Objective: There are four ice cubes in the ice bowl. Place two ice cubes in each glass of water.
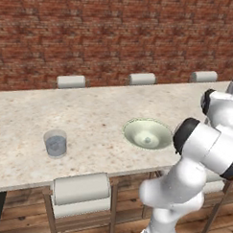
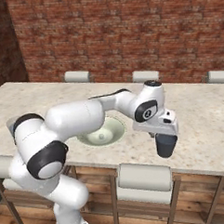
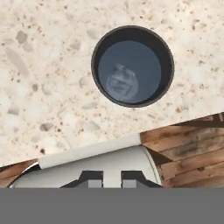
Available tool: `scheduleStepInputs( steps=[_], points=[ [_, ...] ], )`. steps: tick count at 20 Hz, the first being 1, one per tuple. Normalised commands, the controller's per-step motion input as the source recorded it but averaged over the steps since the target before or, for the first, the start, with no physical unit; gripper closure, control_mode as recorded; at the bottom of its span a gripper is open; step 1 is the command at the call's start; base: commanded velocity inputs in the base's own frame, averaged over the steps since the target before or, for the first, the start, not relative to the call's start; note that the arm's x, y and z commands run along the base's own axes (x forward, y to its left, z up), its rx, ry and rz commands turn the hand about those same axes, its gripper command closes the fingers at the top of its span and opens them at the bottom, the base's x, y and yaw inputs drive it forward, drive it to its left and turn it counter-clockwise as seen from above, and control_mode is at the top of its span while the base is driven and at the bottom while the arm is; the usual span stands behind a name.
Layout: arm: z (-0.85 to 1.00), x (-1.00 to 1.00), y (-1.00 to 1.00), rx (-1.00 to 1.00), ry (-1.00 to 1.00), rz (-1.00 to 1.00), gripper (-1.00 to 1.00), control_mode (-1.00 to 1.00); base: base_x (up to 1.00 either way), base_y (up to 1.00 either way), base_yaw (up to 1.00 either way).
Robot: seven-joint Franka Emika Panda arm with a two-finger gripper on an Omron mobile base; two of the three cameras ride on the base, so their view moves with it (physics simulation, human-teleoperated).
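I see a long speckled stone counter (image 1: 90, 112) running across in front of a brick wall (image 1: 117, 37), with pale stools (image 1: 81, 191) tucked along both its sides. My white arm (image 2: 77, 118) reaches out over the counter's near edge in the right base view.

The ice bowl (image 1: 147, 134) sits on the counter toward the near edge, wide and shallow; in the left base view I make out one small pale ice cube (image 1: 147, 139) near its middle. In the right base view the bowl (image 2: 103, 133) lies partly behind my forearm.

Well apart from the bowl, off to the left in the left base view, stands the see-through glass (image 1: 55, 143), upright, with water in it. The dark glass (image 2: 166, 145) stands upright on the other side of the bowl, near the counter's front edge, directly under my hand.

Looking down from the hand view, the dark glass (image 3: 132, 65) is below and ahead of the gripper (image 3: 112, 183), and a pale lump (image 3: 122, 81) rests in its water. The fingertips (image 3: 95, 183) sit close together with a narrow gap between them, and I see nothing pinched there. Whether they are fully pressed together I cannot tell.
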Motion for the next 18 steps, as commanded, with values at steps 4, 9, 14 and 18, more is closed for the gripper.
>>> scheduleStepInputs(
  steps=[4,9,14,18],
  points=[
    [0.0,-0.31,1.0,-0.34,-0.03,0.36,-1.0,-1.0,0.0,0.0,0.0],
    [0.05,-0.03,1.0,-0.14,0.01,0.34,-1.0,-1.0,0.0,0.0,0.0],
    [0.24,0.04,0.94,-0.03,0.05,0.33,-1.0,-1.0,0.0,0.0,0.0],
    [0.38,0.16,0.69,0.01,0.08,0.27,-1.0,-1.0,0.0,0.0,0.0]
  ],
)
